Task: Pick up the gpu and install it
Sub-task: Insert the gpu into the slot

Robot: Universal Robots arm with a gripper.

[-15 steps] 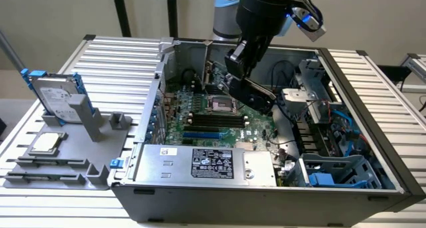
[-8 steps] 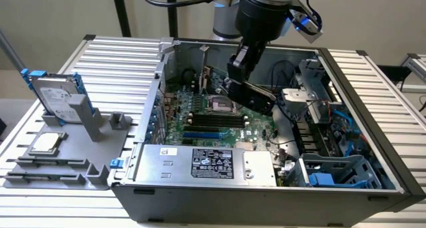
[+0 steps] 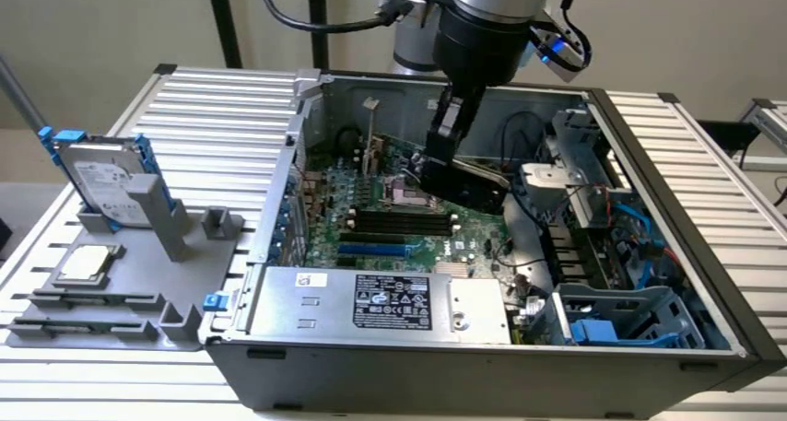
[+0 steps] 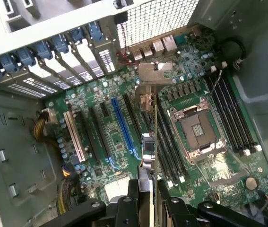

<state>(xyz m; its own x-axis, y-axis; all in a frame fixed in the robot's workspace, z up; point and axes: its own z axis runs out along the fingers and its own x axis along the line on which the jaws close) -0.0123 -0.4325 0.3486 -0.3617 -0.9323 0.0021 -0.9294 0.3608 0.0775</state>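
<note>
gpu [image 3: 477, 189] with shiny bare-metal bracket [image 4: 155, 73]

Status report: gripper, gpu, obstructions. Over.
Gripper shut on gpu. Gpu edge-on over motherboard, not seated. No obstruction seen under it.

Green mobo [image 4: 100, 92], blue slot [image 4: 124, 125], gpu [image 4: 147, 150]: silver bracket [image 4: 155, 73], poss. black cooler [image 3: 474, 189]

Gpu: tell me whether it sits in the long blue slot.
No, the blue slot lies bare; the gpu is clamped edge-on in the end effector.
</note>
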